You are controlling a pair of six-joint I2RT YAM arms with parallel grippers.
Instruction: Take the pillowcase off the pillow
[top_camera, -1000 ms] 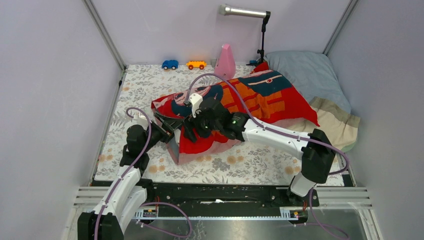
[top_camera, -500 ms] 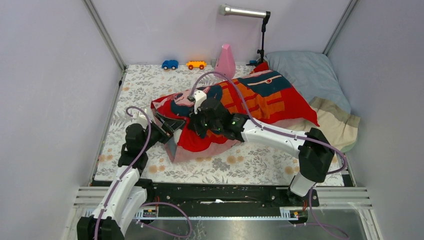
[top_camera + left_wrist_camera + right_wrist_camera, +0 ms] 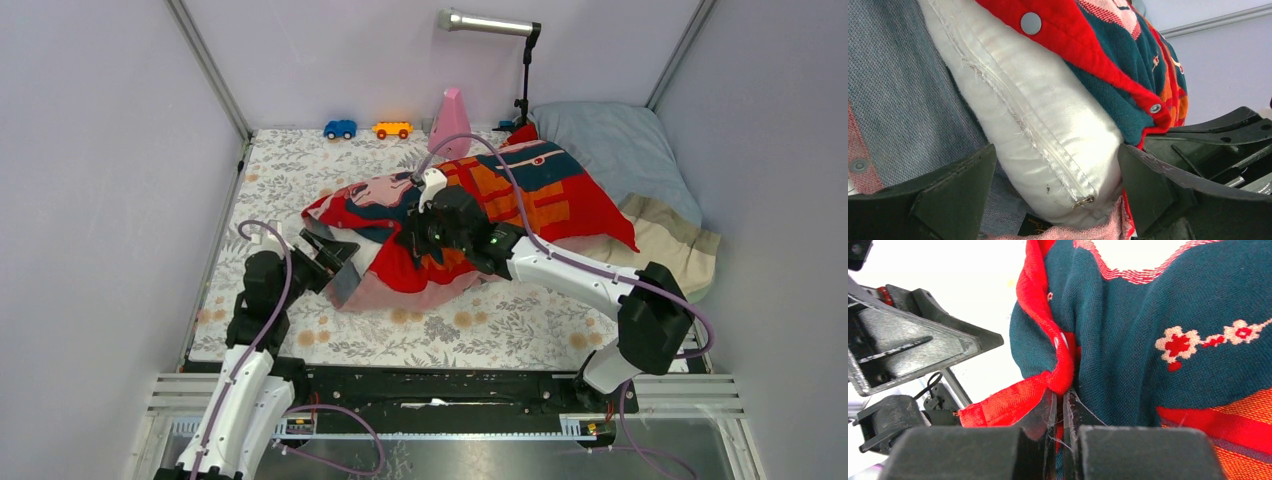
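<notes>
The pillowcase (image 3: 520,190), red, orange and dark teal, lies across the middle of the floral mat with the pillow inside it. In the left wrist view the pillow's (image 3: 1048,125) white zippered corner sticks out of the pillowcase's (image 3: 1108,65) snap-buttoned opening. My left gripper (image 3: 1057,155) is open, its fingers either side of that corner; from above, the left gripper (image 3: 335,265) is at the case's near-left end. My right gripper (image 3: 1060,395) is shut on the red hem of the pillowcase (image 3: 1148,340). In the top view the right gripper (image 3: 422,238) is over the case's left part.
A grey-blue pillow with a beige end (image 3: 630,160) lies against the right wall, under the pillowcase's far end. A pink cone (image 3: 451,125), a blue toy car (image 3: 340,129), an orange toy car (image 3: 392,129) and a lamp stand (image 3: 522,80) line the back edge.
My right gripper has shut on the pillowcase's hem and moved right and away, pulling the cloth along. The left gripper has stayed open and shifted slightly back toward the near left.
</notes>
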